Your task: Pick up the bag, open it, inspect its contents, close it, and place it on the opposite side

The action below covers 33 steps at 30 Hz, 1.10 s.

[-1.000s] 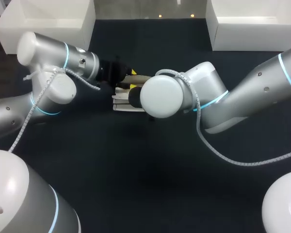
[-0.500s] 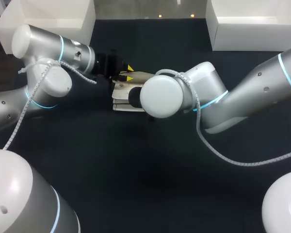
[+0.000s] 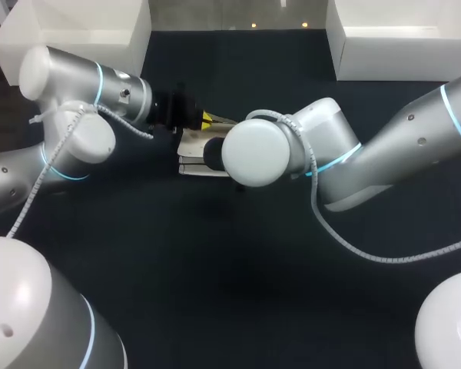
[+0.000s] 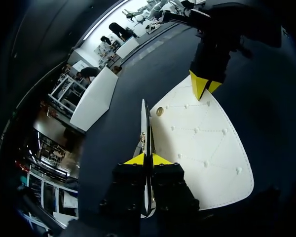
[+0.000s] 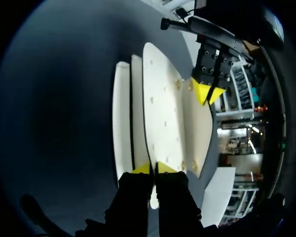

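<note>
Your bag point(image 3: 190, 157) is cream-white, with rows of small studs across its broad flap and round brass snaps point(image 4: 159, 111) near the edges. It lies near the middle of the dark surface point(image 3: 215, 269), toward the back, with its thin panels fanned apart side by side. 2 tools hold it: the left tool point(image 4: 147, 159) pinches 1 thin edge, the right tool point(image 5: 154, 168) another.

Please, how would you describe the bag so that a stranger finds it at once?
On the dark table, look where the left gripper and right gripper meet. Both pinch the bag there. Unlike the white boxes at the far corners, it is flat, layered and studded.
</note>
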{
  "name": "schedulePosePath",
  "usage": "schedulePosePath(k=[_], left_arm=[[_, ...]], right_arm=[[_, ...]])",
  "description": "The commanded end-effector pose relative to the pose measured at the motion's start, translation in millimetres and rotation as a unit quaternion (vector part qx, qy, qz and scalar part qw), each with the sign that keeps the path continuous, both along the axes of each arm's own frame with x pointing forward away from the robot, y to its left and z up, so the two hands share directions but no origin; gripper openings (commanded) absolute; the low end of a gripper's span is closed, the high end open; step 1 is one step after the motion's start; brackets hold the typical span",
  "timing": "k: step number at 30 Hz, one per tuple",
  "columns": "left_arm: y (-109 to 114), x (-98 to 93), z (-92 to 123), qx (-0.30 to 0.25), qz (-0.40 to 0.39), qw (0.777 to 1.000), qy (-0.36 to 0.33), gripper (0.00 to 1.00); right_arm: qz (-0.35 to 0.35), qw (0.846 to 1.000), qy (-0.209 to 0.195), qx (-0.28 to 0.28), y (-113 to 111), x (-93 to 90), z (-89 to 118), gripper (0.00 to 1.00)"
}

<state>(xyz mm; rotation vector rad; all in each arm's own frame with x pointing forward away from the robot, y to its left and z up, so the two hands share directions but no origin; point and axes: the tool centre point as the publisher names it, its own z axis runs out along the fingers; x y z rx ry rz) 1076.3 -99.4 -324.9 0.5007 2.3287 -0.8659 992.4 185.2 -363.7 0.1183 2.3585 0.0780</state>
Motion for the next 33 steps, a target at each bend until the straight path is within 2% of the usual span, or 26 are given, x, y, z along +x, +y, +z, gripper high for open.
schedulePosePath(k=[1, 6, 17, 26, 27, 29, 30, 33], left_arm=[[-1, -22.3, -9, -0.012, 0.010, 0.999, -0.029, 0.00], [0, -30.9, -21, -0.018, 0.011, 0.999, -0.029, 0.00], [10, -24.7, -33, -0.019, 0.017, 0.999, -0.027, 0.00], [8, -23.3, -28, -0.009, 0.011, 1.000, -0.022, 0.00], [8, -23.8, -26, -0.009, 0.009, 1.000, -0.022, 0.02], [8, -24.5, -22, -0.008, 0.005, 1.000, -0.023, 0.26], [8, -24.6, -21, -0.008, 0.005, 1.000, -0.023, 0.31], [8, -23.8, -18, -0.007, 0.003, 1.000, -0.024, 0.28]], right_arm=[[0.000, 1.000, -0.001, 0.000, 1, 0.5, -1, 0.00], [0.000, 1.000, -0.001, 0.000, 1, 0.5, -1, 0.00], [0.000, 1.000, -0.001, 0.000, 1, 0.5, -1, 0.00], [0.000, 1.000, -0.001, 0.000, 1, 0.5, -1, 0.00], [0.000, 1.000, -0.001, 0.000, 1, 0.5, -1, 0.00], [0.000, 1.000, -0.001, 0.000, 1, 0.5, -1, 0.00], [0.000, 1.000, -0.001, 0.000, 1, 0.5, -1, 0.00], [0.000, 1.000, -0.001, 0.000, 1, 0.5, -1, 0.00]])
